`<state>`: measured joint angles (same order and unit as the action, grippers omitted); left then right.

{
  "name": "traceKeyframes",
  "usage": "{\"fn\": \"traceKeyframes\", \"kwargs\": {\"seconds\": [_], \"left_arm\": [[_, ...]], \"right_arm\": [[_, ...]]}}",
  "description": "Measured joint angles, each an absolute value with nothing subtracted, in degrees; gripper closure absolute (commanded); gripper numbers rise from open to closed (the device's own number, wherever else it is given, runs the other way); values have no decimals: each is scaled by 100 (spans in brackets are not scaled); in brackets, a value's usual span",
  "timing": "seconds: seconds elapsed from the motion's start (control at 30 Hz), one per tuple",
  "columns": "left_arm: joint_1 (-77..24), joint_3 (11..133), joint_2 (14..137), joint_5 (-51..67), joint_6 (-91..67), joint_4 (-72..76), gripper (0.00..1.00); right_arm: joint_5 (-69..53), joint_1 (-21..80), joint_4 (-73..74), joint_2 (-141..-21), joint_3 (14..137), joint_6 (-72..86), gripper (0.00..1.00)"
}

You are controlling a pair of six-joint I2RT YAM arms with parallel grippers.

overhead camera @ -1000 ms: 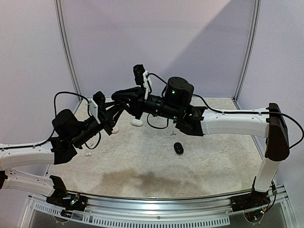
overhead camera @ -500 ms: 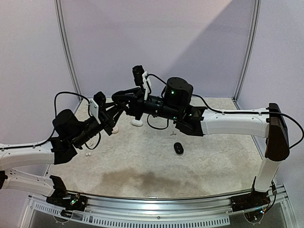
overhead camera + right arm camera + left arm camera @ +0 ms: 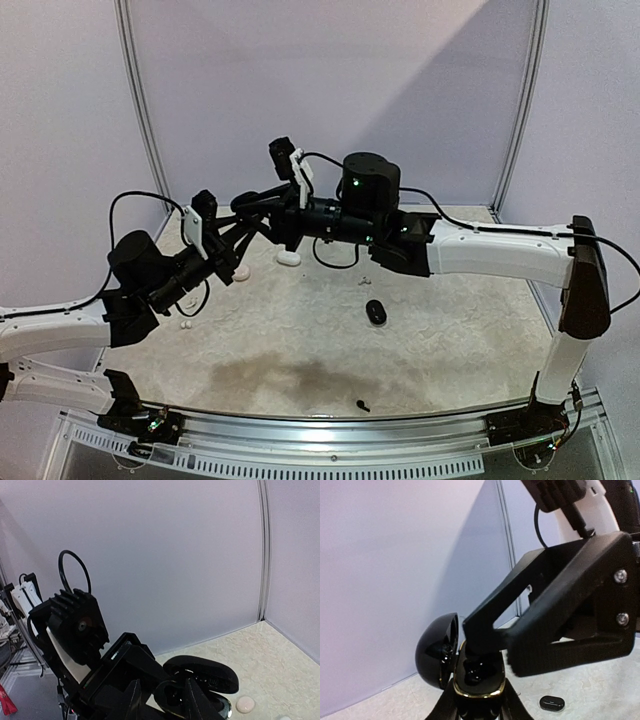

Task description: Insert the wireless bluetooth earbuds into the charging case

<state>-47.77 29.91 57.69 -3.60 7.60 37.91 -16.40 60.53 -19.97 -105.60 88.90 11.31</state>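
Earbuds: white earbuds (image 3: 185,325) lie lower left in the overhead view | left gripper (image 3: 479,706): clenched on open black case (image 3: 479,682), held aloft, lid (image 3: 437,657) swung left | right gripper (image 3: 164,700): just above case cavity, jaws slightly parted, contents unclear | black earbud (image 3: 362,405): bottom centre, near table (image 3: 450,340) edge, right arm nearer, open room around.

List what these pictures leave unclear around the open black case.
- Left wrist: the hollow of the case is dark, glossy and half covered, so an earbud inside cannot be confirmed.
- Right wrist: the right end effector blocks the case with its own fingers, and anything between them is unclear.
- Top: the left end effector and the right one hide the case. A dark speck near the front edge is too small to identify.
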Motion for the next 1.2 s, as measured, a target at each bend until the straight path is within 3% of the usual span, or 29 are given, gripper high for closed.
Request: {"fn": "traceKeyframes", "kwargs": {"seconds": [0.2,0.47,0.77,1.2], "left_arm": [[-4772,2797,5629,-368,364,3656,100],[-4772,2427,5433,-342,126,3365,100],[-4772,1789,4923,-311,123,3173,100],[-4580,1262,3758,567,150,2926,100]], "right_arm": [[-1619,5883,-141,-10171,9638,644,59],[-589,5601,2591,-9408,10160,650,55],[-137,5828,5502,-10514,9120,1789,51],[-510,7144,6401,-11131,8399,2821,48]]}}
